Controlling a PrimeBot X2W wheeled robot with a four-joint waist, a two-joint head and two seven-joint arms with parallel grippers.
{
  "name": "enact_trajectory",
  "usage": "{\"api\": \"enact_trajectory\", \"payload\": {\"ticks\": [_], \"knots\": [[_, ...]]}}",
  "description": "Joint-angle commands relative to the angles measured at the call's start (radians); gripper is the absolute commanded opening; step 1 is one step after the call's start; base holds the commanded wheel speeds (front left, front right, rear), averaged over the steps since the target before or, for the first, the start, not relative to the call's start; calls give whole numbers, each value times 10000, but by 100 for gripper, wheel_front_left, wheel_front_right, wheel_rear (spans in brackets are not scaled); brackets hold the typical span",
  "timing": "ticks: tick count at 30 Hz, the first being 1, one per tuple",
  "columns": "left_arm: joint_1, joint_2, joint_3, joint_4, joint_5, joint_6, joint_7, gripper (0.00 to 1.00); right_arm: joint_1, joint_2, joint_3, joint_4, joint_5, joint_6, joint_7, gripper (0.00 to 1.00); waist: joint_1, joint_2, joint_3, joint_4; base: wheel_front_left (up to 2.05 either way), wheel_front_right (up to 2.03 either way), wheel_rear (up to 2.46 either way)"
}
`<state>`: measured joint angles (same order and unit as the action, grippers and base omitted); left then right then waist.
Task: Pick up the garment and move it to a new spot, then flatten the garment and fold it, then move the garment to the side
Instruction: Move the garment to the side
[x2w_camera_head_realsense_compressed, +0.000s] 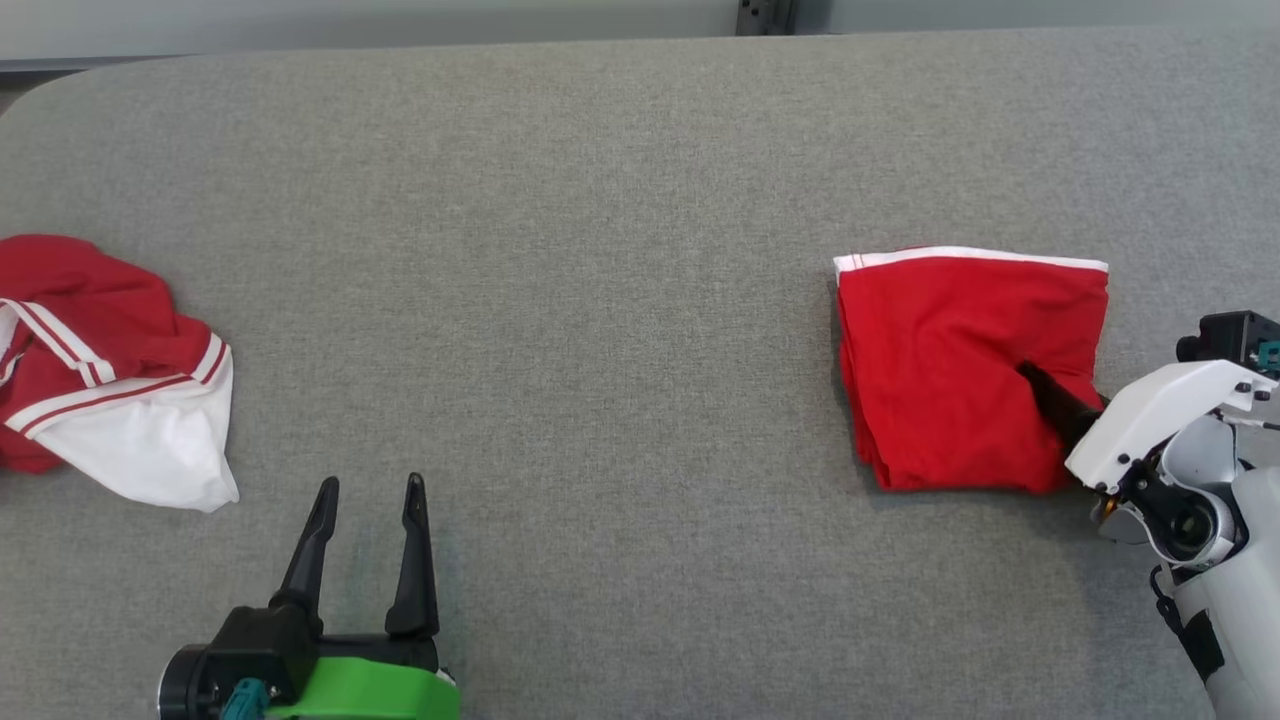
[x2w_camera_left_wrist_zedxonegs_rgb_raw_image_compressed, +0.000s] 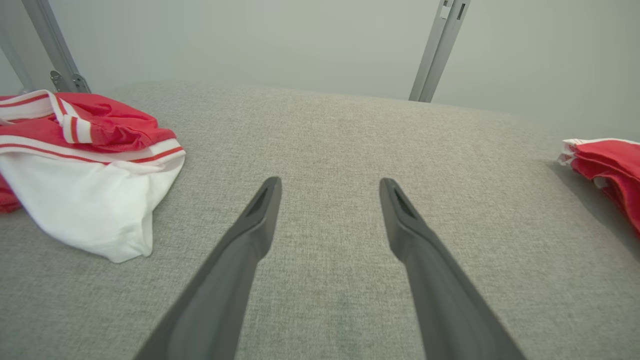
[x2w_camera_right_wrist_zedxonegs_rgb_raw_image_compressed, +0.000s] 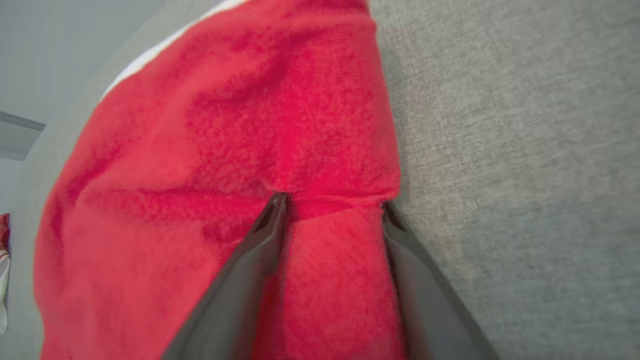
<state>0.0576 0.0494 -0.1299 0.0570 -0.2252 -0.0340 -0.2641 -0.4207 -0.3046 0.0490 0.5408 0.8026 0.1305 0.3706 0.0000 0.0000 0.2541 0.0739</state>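
Observation:
The garment (x2w_camera_head_realsense_compressed: 960, 350) is red with a white trim and lies folded into a rectangle on the right of the grey table (x2w_camera_head_realsense_compressed: 600, 250). My right gripper (x2w_camera_head_realsense_compressed: 1035, 385) comes in from the garment's near right corner. In the right wrist view its two fingers stand apart, straddling a strip of the red cloth (x2w_camera_right_wrist_zedxonegs_rgb_raw_image_compressed: 225, 125) near its edge, tips pressed into the fabric (x2w_camera_right_wrist_zedxonegs_rgb_raw_image_compressed: 332, 200). My left gripper (x2w_camera_head_realsense_compressed: 371, 482) rests open over bare table at the lower left, with nothing between its fingers (x2w_camera_left_wrist_zedxonegs_rgb_raw_image_compressed: 330, 182). The folded garment's edge (x2w_camera_left_wrist_zedxonegs_rgb_raw_image_compressed: 610, 160) appears at the far right of the left wrist view.
A second red and white garment (x2w_camera_head_realsense_compressed: 110, 370) (x2w_camera_left_wrist_zedxonegs_rgb_raw_image_compressed: 85, 165) lies crumpled at the table's left edge, close to the left of my left gripper. Bare grey surface spans the middle of the table. Metal frame posts (x2w_camera_left_wrist_zedxonegs_rgb_raw_image_compressed: 437, 50) stand behind the table's far edge.

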Motion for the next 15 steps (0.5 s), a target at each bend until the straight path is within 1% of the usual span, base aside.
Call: {"api": "enact_trajectory", "payload": {"ticks": [1, 5, 11, 15], "knots": [[-265, 23, 36, -83, 144, 27, -6, 100, -141, -7, 176, 80, 150, 4, -13, 0, 0, 0, 242, -244, 0, 0, 0], [-377, 21, 94, -223, 235, 2, -3, 100, -572, -219, 348, 94, 476, 2, -235, 0, 0, 0, 553, -925, 0, 0, 0], [-838, 34, 215, -347, 711, -202, -4, 100, -1325, -642, 309, 506, 705, 1, -770, 0, 0, 0, 1313, -2061, 0, 0, 0], [-1391, 226, 189, -337, 1067, -416, -4, 100, -2064, -1192, 127, 1030, 487, 2, -1292, 0, 0, 0, 2067, -2441, 0, 0, 0]]}}
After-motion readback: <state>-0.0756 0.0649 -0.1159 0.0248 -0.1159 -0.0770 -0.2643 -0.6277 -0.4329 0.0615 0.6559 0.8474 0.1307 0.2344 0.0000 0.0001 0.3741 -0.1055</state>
